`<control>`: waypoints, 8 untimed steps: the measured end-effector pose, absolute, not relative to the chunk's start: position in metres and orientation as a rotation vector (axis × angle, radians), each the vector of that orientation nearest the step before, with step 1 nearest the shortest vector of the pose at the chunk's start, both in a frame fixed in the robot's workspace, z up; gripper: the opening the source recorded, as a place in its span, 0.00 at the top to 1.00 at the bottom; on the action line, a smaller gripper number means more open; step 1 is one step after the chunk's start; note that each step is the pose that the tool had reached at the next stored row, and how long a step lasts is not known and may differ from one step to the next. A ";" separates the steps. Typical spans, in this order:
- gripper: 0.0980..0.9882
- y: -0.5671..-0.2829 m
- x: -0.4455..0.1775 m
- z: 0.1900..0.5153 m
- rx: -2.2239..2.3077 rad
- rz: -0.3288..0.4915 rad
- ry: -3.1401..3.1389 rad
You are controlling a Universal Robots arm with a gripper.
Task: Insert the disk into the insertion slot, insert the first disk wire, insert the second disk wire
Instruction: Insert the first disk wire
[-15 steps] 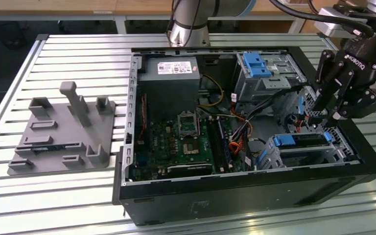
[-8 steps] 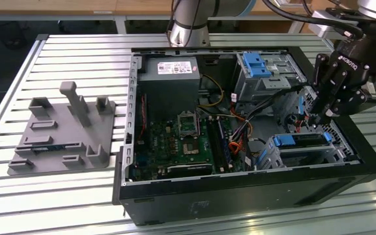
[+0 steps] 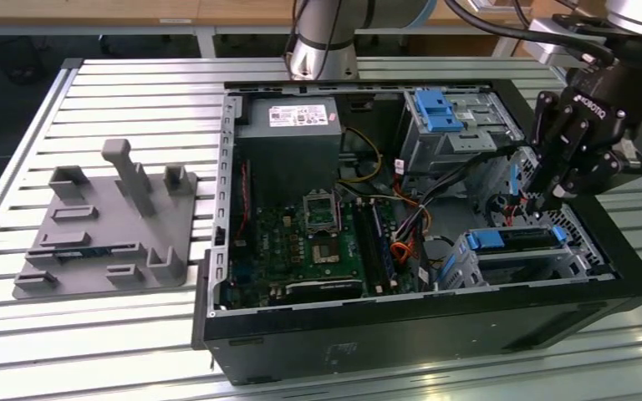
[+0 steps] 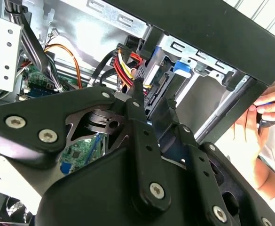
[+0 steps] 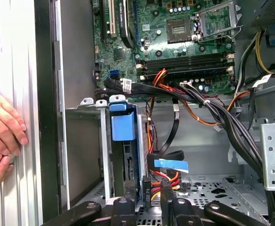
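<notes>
Slatted bench carrying open computer case; disk seated in insertion slot, jaws apart above; hand beside case in both wrist views.

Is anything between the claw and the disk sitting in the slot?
Yes. In the first wrist view a black connector with red and yellow wires sits between the fingers of the open claw, right beside the disk. Nothing else visibly blocks it.
</notes>
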State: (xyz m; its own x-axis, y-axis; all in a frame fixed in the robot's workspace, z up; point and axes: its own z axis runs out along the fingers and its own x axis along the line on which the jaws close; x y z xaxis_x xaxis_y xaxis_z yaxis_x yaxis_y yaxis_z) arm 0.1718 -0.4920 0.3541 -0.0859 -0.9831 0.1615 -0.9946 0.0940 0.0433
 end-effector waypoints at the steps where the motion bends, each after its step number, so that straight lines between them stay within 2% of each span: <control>1: 0.71 -0.492 0.172 0.354 2.017 0.116 -2.208; 8: 0.71 -0.492 0.172 0.351 2.016 0.117 -2.208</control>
